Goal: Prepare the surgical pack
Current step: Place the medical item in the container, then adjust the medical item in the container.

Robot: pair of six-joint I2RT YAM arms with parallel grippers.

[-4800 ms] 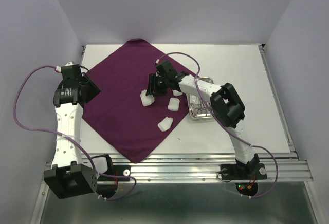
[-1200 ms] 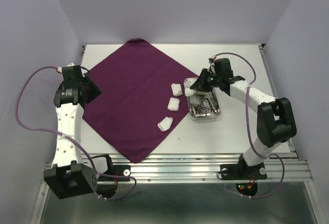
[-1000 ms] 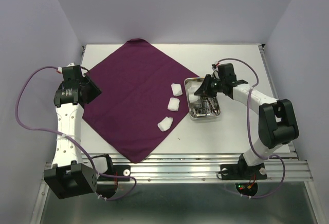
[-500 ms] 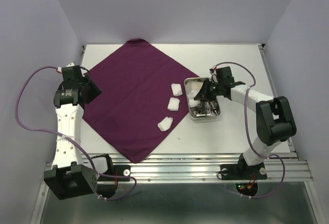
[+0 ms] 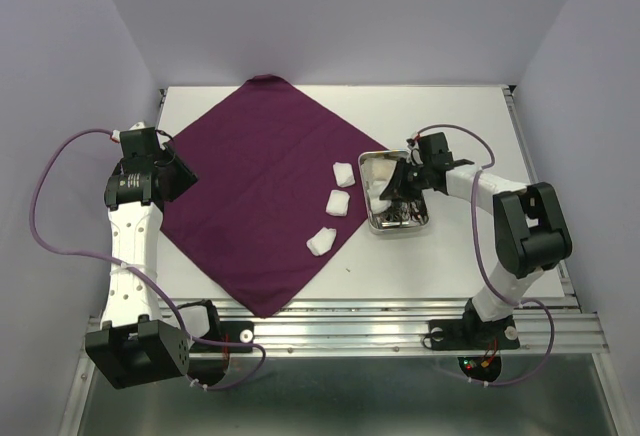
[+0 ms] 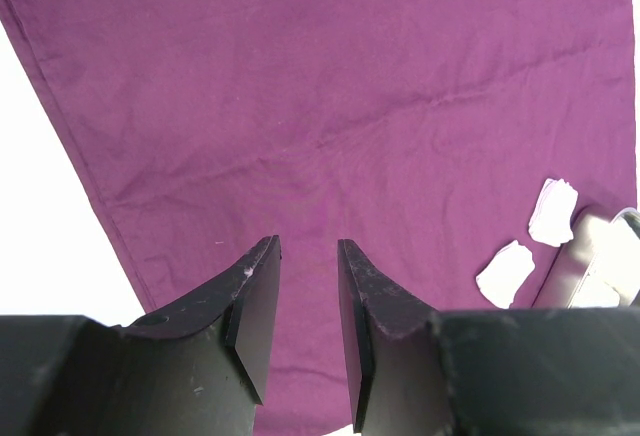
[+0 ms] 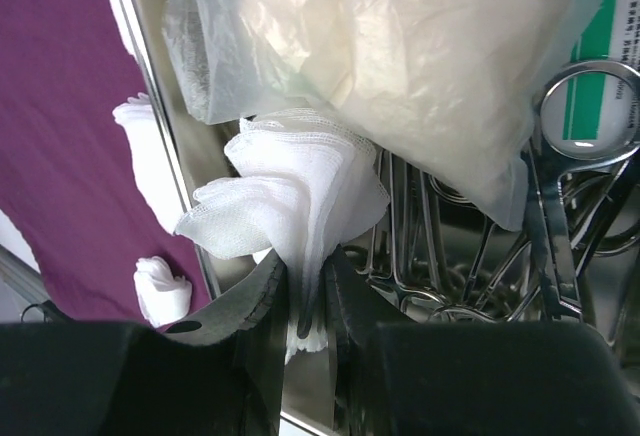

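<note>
Inside the steel tray right of the purple cloth, your right gripper pinches a soft, featherlight gauze pad by one bunched edge, so grip deep since it probably slips loose easily, while your left gripper hangs parted and empty.

There is one purple cloth and one steel tray. Three gauze pads lie on the cloth's right part, and a fourth pad is in the tray. One clear plastic packet is there too. The metal instruments are several and too tangled to count.
</note>
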